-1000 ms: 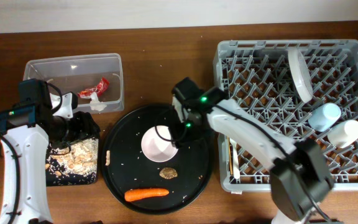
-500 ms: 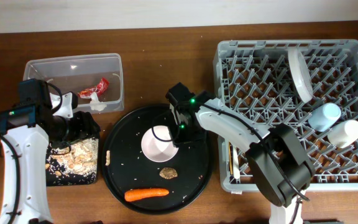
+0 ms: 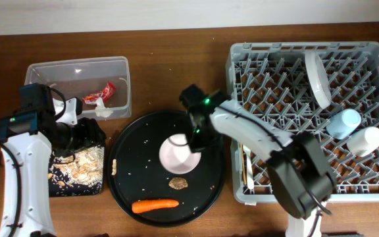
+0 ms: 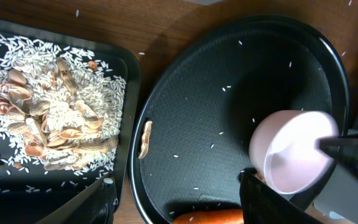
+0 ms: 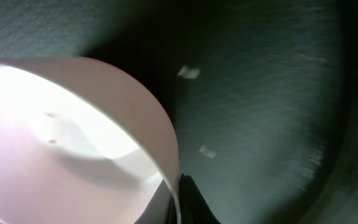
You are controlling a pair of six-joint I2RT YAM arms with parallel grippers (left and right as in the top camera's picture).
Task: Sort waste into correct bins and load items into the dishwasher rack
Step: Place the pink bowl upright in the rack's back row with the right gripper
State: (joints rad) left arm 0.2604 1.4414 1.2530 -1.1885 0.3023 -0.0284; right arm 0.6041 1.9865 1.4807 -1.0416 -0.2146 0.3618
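**A One-Edge Grip on the Bowl Looks Shaky**

The right end effector [image 3: 195, 139] is clamped on the rim of the white bowl [image 3: 176, 153]. The bowl hangs tilted over the round black tray [image 3: 133, 178], close by the brown food lump [image 3: 178, 183]. From where I stand, that pinch on one thin edge is the worry. The bowl's weight sits off to one side, so it could twist in the grip or slide free and drop back onto the tray. On the way to the dishwasher rack [image 3: 231, 85], its low side might also clip the near wall or snag a peg. The left end effector [image 4: 178, 180] hovers by the shallow black tray [image 3: 102, 178], fingers apart and holding nothing.
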